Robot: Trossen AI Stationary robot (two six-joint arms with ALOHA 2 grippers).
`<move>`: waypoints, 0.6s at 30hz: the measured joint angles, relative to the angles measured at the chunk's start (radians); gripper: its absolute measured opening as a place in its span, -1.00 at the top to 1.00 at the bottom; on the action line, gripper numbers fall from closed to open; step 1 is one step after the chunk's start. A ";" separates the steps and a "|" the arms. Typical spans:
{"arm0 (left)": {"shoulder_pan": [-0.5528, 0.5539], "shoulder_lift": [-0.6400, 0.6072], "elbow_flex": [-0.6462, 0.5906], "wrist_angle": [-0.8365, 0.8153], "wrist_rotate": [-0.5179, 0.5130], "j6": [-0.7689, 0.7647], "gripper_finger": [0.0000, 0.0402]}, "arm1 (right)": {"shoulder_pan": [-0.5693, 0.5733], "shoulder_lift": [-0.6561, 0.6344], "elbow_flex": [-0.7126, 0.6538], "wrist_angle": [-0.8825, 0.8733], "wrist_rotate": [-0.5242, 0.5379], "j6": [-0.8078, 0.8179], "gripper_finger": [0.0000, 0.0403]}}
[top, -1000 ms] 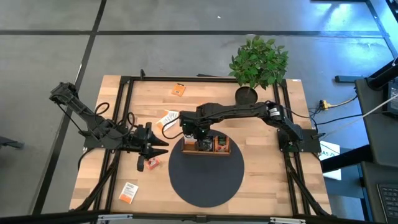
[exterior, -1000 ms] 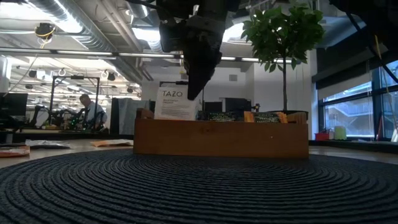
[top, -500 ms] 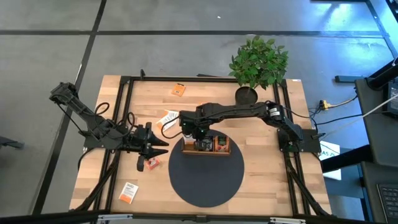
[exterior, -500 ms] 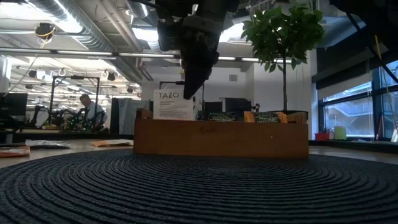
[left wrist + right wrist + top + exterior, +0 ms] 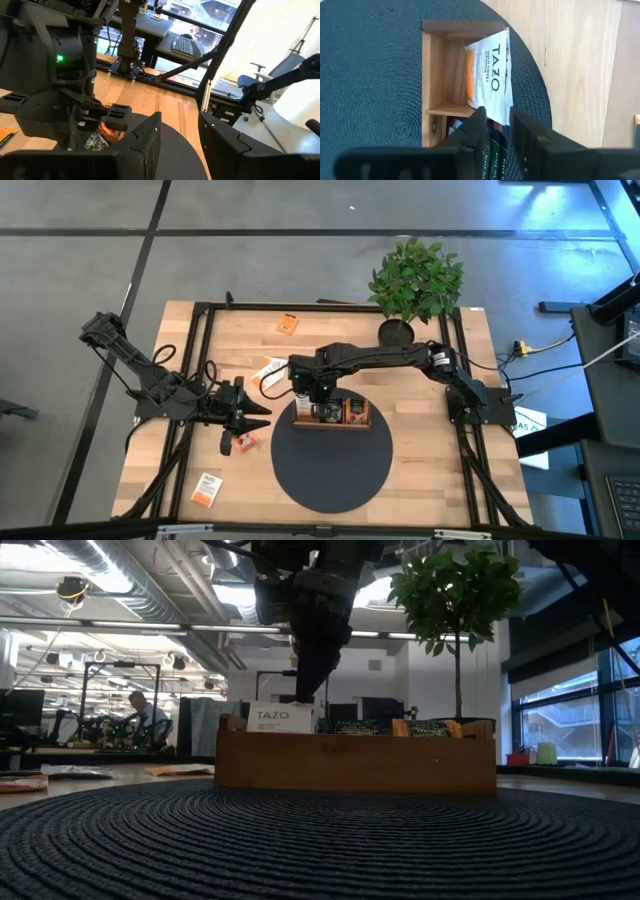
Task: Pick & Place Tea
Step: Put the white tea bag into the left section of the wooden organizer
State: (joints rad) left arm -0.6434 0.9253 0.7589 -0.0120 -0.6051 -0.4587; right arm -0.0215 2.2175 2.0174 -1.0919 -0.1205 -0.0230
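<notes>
A brown wooden tray (image 5: 330,423) (image 5: 355,762) stands on a round dark mat (image 5: 330,470). My right gripper (image 5: 303,387) (image 5: 496,122) hangs over the tray's left compartment, fingers pointing down and slightly apart. A white-and-orange TAZO sachet (image 5: 280,718) (image 5: 490,70) stands tilted in that compartment, its top edge right under the fingertips. The other compartments hold dark and orange sachets (image 5: 345,411). My left gripper (image 5: 252,416) (image 5: 180,145) waits open on the table's left, beside a red-and-white sachet (image 5: 242,442). My right gripper stands above the TAZO sachet's top edge (image 5: 498,116), which shows in the gap between the fingers (image 5: 477,125). I cannot tell whether they touch it. The sachet's lower part sits inside the tray's left compartment.
Loose sachets lie on the wood: an orange one (image 5: 288,324) near the far edge, a white-and-orange one (image 5: 270,368) left of the tray, another (image 5: 207,489) near the near-left corner. A potted plant (image 5: 415,280) stands far right. A person shows in the room beyond (image 5: 148,720).
The TAZO sachet has sunk into the tray's left compartment: its top edge stood well above the tray wall a second ago and now shows only a little above it. My right gripper stayed at about the same height and turned more upright.
</notes>
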 joint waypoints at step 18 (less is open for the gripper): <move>-0.141 0.082 0.000 -0.413 0.235 -0.821 0.38 | 0.014 -0.113 0.000 0.030 -0.001 0.141 0.50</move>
State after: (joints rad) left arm -0.7844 1.0068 0.7593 -0.4254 -0.3701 -1.2802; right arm -0.0071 2.1044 2.0178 -1.0624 -0.1219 0.1181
